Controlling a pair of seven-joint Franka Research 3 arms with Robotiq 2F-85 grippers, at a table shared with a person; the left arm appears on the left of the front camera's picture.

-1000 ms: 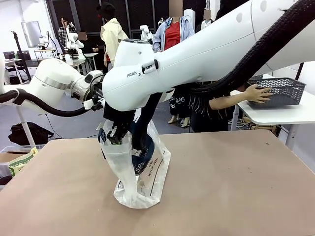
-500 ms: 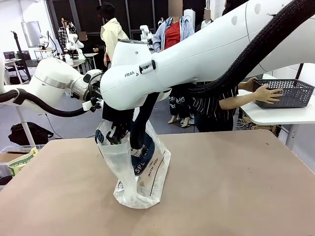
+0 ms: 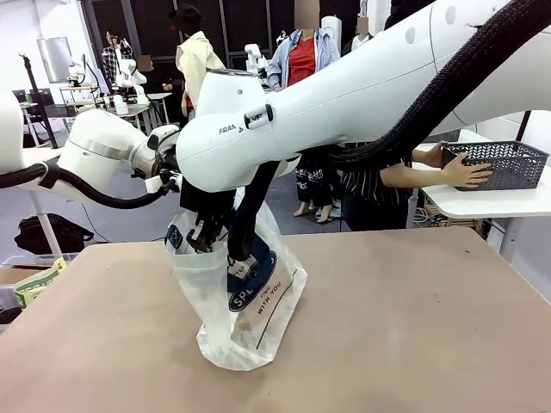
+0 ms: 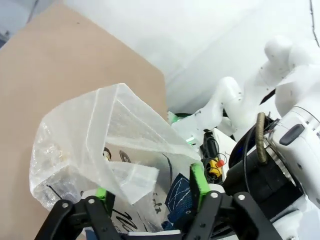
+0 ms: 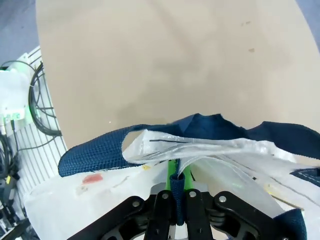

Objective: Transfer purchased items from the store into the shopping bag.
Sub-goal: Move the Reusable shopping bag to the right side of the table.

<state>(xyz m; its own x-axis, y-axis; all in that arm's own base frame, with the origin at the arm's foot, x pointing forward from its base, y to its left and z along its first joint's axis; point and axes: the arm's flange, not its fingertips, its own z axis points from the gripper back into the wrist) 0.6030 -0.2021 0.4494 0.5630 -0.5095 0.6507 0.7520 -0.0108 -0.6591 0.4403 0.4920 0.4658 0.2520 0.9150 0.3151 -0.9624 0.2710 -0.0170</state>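
The shopping bag (image 3: 245,301), translucent white with navy handles, stands on the brown table (image 3: 413,327) left of centre. My right gripper (image 3: 204,239) reaches down to its mouth. In the right wrist view, my right gripper (image 5: 176,189) is shut on a navy handle strap (image 5: 95,152). My left gripper (image 4: 150,187) stands open, its green pads (image 4: 199,180) wide apart, with a loose flap of the bag's rim (image 4: 132,180) lying between them, unpinched. The store (image 3: 499,163), a dark mesh basket, sits on a white side table at the far right with a person's hands (image 3: 469,172) on it.
My right arm (image 3: 362,86) crosses the whole upper picture and hides my left wrist (image 3: 164,163) behind it. A green-printed packet (image 3: 34,284) lies off the table's left edge. The table's right half is bare.
My left gripper has opened and let go of the bag's rim. The bag has sagged slightly to the right. The person has slid the basket a little to the right.
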